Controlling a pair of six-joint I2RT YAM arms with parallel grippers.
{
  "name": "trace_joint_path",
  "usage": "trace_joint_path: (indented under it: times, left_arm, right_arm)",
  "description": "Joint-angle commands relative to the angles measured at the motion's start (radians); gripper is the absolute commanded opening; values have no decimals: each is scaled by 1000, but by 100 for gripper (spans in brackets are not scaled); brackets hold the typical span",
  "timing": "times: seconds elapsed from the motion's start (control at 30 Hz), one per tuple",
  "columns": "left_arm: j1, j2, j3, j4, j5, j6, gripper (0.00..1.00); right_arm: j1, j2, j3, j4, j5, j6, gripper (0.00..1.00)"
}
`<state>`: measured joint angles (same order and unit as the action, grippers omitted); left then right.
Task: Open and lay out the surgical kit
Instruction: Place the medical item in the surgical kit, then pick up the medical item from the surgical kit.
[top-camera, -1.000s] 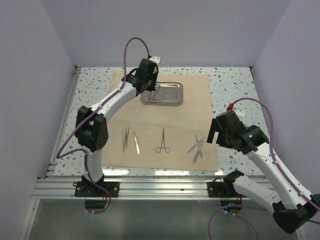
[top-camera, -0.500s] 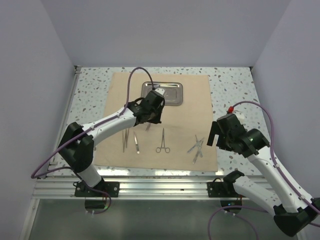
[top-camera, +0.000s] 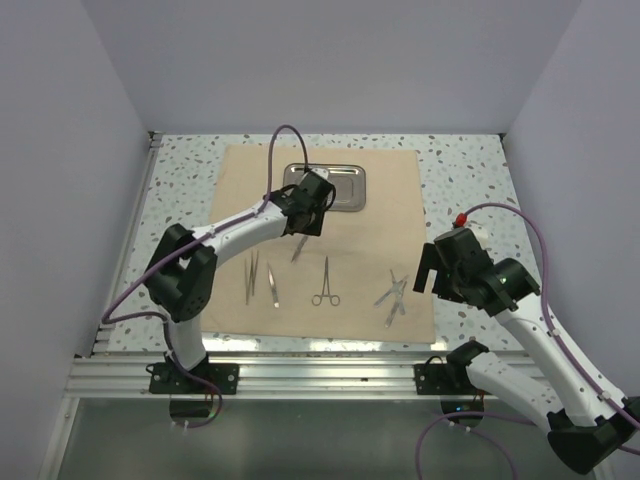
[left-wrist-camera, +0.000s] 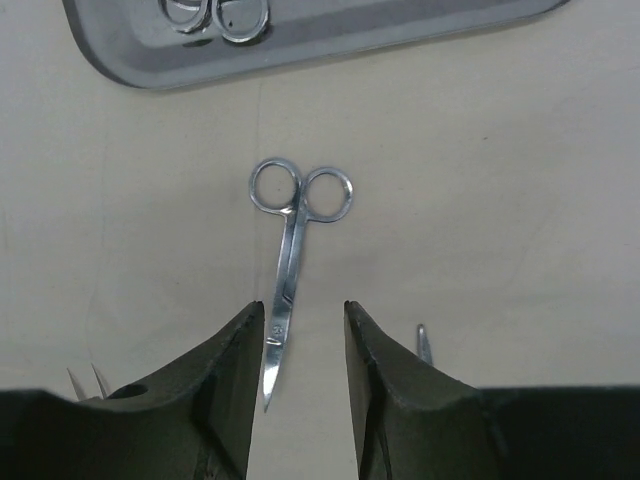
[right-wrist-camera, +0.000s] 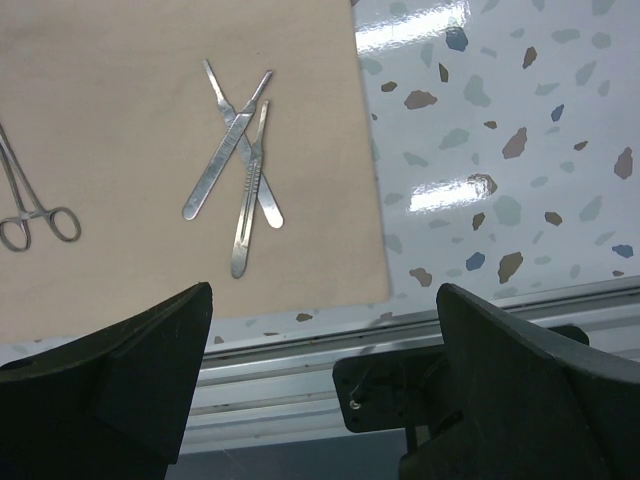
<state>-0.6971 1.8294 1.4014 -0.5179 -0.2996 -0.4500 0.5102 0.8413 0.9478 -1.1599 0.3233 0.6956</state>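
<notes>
Steel tray (left-wrist-camera: 420, 25) holds a ring-handled instrument (left-wrist-camera: 215, 12); left tool (left-wrist-camera: 302, 312) parted astride scissors (left-wrist-camera: 290, 250), right tool (right-wrist-camera: 325, 300) wide apart.

The surface (top-camera: 470, 170) is a pale speckled slab, white with grey, brown and bluish flecks, shut in by plain walls on the left, the right and the far side. Along its near edge runs a metal rail (top-camera: 320, 372). Room light glares in bright patches on the bare part at the right. Lying directly on the surface is one beige cloth (top-camera: 390, 215), roughly square, spread flat and smooth over the middle. Speckled margins show to its left, to its right and beyond its far edge. Its near right corner stops just short of the rail, leaving a thin strip of surface bare.
</notes>
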Motion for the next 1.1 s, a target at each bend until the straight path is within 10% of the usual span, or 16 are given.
trace_joint_path:
  times: [0.0, 0.6, 1.07]
  left_arm:
    - [19, 62, 28, -48, -38, 40, 41]
    - [36, -30, -225, 78, 94, 59, 41]
    - [38, 27, -236, 79, 93, 83, 9]
  right_arm:
    - [-1, -11, 17, 2, 22, -5, 98]
    - [-1, 27, 5, 3, 26, 2, 98]
    - [1, 24, 8, 2, 42, 13, 98]
